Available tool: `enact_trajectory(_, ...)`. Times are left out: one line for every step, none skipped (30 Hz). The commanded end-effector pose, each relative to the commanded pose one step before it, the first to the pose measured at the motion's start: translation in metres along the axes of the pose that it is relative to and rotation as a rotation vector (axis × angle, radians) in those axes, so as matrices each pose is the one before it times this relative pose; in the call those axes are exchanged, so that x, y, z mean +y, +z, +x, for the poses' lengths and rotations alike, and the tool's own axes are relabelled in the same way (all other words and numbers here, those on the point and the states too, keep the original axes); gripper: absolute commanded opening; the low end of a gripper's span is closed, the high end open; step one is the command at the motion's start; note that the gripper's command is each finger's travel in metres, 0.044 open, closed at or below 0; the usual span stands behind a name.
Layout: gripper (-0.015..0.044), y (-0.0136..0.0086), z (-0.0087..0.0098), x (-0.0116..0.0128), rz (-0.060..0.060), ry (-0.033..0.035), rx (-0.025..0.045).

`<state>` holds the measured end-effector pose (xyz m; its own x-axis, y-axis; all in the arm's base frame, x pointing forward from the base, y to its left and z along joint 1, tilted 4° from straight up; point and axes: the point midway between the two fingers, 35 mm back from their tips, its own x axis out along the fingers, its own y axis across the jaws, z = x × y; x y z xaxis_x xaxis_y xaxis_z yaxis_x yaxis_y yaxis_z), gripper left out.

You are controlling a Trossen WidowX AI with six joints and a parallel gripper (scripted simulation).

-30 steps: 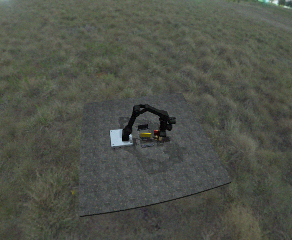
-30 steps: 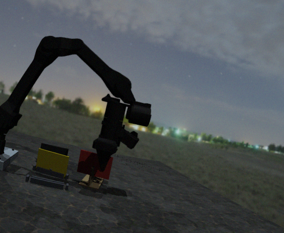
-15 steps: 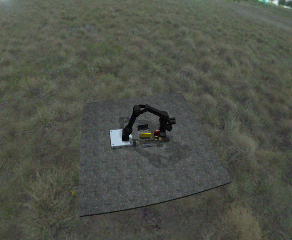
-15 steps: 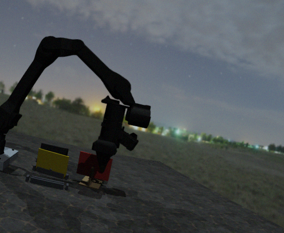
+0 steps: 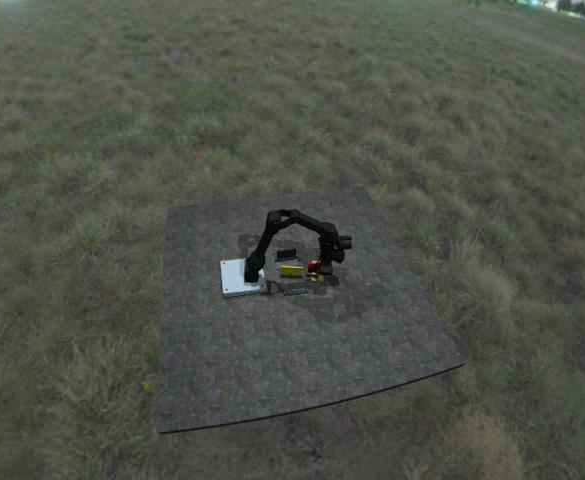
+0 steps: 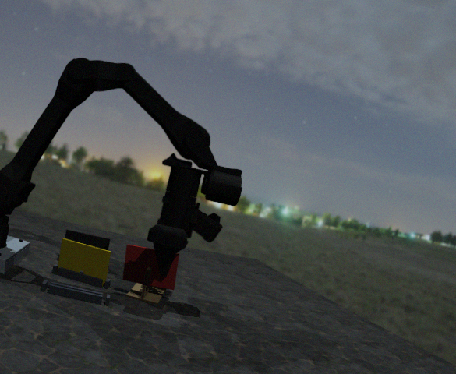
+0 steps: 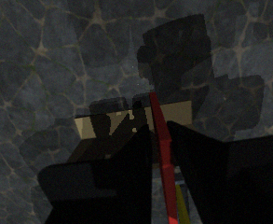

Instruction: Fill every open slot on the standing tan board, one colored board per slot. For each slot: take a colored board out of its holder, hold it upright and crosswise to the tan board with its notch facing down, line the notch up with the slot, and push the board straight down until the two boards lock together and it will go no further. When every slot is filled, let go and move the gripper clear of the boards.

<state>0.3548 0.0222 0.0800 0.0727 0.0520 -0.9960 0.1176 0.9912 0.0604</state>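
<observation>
The red board [image 5: 313, 267] [image 6: 133, 263] [image 7: 166, 161] stands upright and crosswise to the tan board [image 5: 315, 278] [image 7: 178, 113]. In the exterior view its lower edge is close above the tan base [image 6: 152, 297]; how deep the two interlock cannot be told. My gripper [image 5: 325, 270] [image 6: 163, 276] [image 7: 157, 128] is slightly open, its fingers on either side of the red board with narrow gaps in the wrist view. The yellow board [image 5: 292, 270] [image 6: 83, 259] [image 7: 183, 205] stands in its holder. The black board [image 5: 286, 254] [image 6: 93, 239] stands behind it. The notches are hidden.
An empty dark holder [image 5: 296, 291] [image 6: 75, 292] lies in front of the yellow board. The arm's white base plate [image 5: 233, 276] [image 6: 14, 250] is at the left. The arm arches over the boards. The tabletop [image 5: 292, 356] ends well beyond them.
</observation>
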Motion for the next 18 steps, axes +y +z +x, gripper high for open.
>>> enact_trajectory(0.0157, 0.00003, -0.00002, -0.00009, -0.0001, -0.00059, -0.00008)
enact_trajectory(0.0168, 0.00000, 0.00000, 0.00000, 0.0000, 0.00000, 0.00000)
enact_trajectory(0.0168, 0.00000, 0.00000, 0.00000, 0.0000, 0.00000, 0.00000)
enact_trajectory(0.0168, 0.00000, 0.00000, 0.00000, 0.0000, 0.00000, 0.00000)
enact_trajectory(0.0168, 0.00000, 0.00000, 0.00000, 0.0000, 0.00000, 0.00000)
enact_trajectory(0.0168, 0.00000, 0.00000, 0.00000, 0.0000, 0.00000, 0.00000)
enact_trajectory(0.0168, 0.00000, 0.00000, 0.00000, 0.0000, 0.00000, 0.00000)
enact_trajectory(0.0168, 0.00000, 0.00000, 0.00000, 0.0000, 0.00000, 0.00000)
enact_trajectory(0.0168, 0.00000, 0.00000, 0.00000, 0.0000, 0.00000, 0.00000)
enact_trajectory(0.0168, 0.00000, 0.00000, 0.00000, 0.0000, 0.00000, 0.00000)
enact_trajectory(0.0168, 0.00034, -0.00249, 0.00006, 0.0000, -0.00008, -0.00004)
enact_trajectory(0.0168, 0.00089, -0.00749, 0.00016, 0.0001, -0.00024, -0.00011)
enact_trajectory(0.0168, 0.00102, -0.01259, 0.00019, 0.0002, -0.00040, -0.00014)
enact_trajectory(0.0168, 0.00045, -0.01548, 0.00010, 0.0002, -0.00050, -0.00010)
enact_trajectory(0.0168, -0.00042, -0.01558, -0.00004, 0.0002, -0.00052, -0.00001)
enact_trajectory(0.0168, -0.00100, -0.01281, -0.00014, 0.0002, -0.00043, 0.00005)
enact_trajectory(0.0168, -0.00088, -0.00769, -0.00013, 0.0001, -0.00026, 0.00006)
enact_trajectory(0.0168, -0.00034, -0.00256, -0.00005, 0.0000, -0.00009, 0.00002)
